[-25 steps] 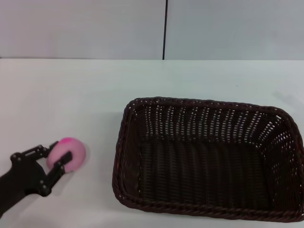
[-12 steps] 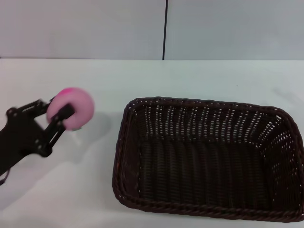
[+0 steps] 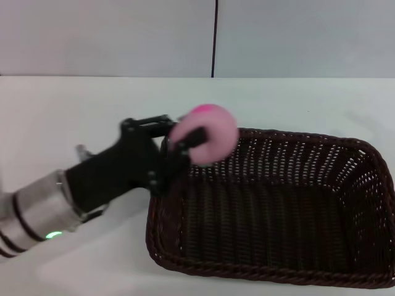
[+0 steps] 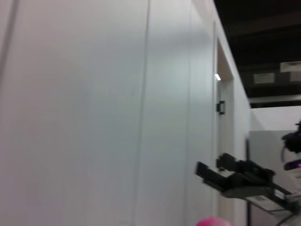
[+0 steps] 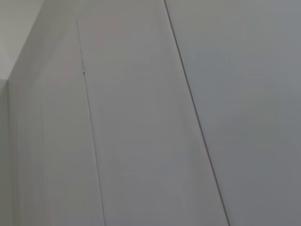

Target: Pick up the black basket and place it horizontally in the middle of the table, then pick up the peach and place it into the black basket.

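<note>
The black basket [image 3: 271, 209] lies lengthwise on the white table [image 3: 92, 105], right of the middle. My left gripper [image 3: 188, 137] is shut on the peach [image 3: 207, 132], a pale pink ball with a magenta top, and holds it in the air over the basket's far-left corner. A sliver of the peach [image 4: 214, 221] also shows in the left wrist view. The right gripper shows in the left wrist view.
A grey wall with a dark vertical seam [image 3: 215, 37] stands behind the table. In the left wrist view my right gripper [image 4: 240, 181] shows at the lower right. The right wrist view shows only wall panels.
My left gripper has lifted the peach off the table at the left and carried it up and to the right, to above the basket's left rim.
</note>
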{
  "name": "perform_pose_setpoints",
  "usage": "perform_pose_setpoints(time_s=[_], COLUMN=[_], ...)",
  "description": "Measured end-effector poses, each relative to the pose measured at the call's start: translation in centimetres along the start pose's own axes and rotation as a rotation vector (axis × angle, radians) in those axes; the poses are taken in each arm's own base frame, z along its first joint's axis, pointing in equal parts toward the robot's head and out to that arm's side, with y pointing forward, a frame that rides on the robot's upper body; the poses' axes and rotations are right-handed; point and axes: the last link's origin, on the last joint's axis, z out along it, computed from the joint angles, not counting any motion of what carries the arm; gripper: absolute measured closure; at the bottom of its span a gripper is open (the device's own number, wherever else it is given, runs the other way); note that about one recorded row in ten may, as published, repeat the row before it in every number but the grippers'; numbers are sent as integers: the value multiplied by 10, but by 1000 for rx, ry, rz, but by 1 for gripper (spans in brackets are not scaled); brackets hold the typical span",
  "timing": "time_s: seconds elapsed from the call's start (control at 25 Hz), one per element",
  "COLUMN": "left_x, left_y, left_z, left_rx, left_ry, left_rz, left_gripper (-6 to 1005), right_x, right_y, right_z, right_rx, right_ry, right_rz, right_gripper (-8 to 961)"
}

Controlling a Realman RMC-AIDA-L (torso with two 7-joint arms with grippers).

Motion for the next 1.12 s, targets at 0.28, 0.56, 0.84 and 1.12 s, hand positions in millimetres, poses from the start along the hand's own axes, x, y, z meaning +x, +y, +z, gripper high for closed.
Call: perform_pose_setpoints(time_s=[0.28,0.56,0.84,1.12], left_x=[-29,-36,-17,-8], left_y=[18,19,-9,-26], left_z=[28,28,-4,-45], left_rx=[-50,-30,151,350], left_ry=[-122,-160,-73,-46], left_rz=[-32,-33,23,75], left_gripper=[726,504,219,184], right_x=[1,0,-1,2], right_y=[-1,-2,-3,-6], right_z=[0,-3,-6,-13], right_rx=[9,20,38,107], right_ry=[2,3,-5,-47], right_rz=[-1,-17,-35,-58], right_gripper=[316,317,317,317])
